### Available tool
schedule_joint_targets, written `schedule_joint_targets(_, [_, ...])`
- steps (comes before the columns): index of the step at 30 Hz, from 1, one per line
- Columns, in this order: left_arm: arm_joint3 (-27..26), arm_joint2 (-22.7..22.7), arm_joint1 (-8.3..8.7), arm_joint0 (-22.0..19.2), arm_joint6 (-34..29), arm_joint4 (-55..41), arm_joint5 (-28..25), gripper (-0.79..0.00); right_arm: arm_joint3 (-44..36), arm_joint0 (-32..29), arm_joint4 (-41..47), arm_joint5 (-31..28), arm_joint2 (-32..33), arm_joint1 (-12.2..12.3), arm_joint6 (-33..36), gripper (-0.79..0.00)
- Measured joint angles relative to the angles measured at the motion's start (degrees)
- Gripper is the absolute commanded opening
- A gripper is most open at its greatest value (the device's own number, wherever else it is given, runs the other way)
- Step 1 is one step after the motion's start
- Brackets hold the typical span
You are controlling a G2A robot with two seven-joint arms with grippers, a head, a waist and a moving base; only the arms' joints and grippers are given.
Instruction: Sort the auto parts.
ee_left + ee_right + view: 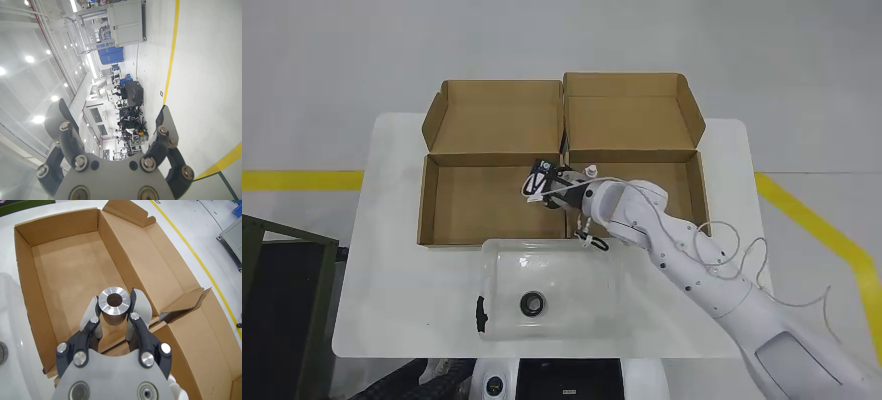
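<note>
Your right pincer (114, 303) is shut tight on the shiny metal tube (114, 316), holding it upright over the cardboard box (56, 224), close to the wall beside the second box (189, 342). Go straight down and let go only when the tube is low, or it may tip and roll. Slide toward the box's wide brown floor, away from that wall and the bent flap. Your left pincer (113, 106) is wide open and holds nothing.
</note>
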Motion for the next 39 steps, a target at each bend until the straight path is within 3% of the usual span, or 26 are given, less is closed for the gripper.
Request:
schedule_joint_targets(6, [0.0, 0.0, 0.0, 0.0, 0.0, 0.0, 0.0, 0.0, 3.3, 1.9, -0.2, 0.3, -1.6, -1.6, 0.4, -0.745])
schedule_joint_targets(30, [0.0, 0.0, 0.0, 0.0, 0.0, 0.0, 0.0, 0.0, 12.9, 5.1, -1.5, -0.7, -4.3, -6.4, 0.9, -0.465])
schedule_joint_targets(39, [0.0, 0.0, 0.0, 0.0, 0.0, 0.0, 0.0, 0.0, 12.8, 4.5, -2.6, -1.4, -2.9, -6.7, 0.7, -0.431])
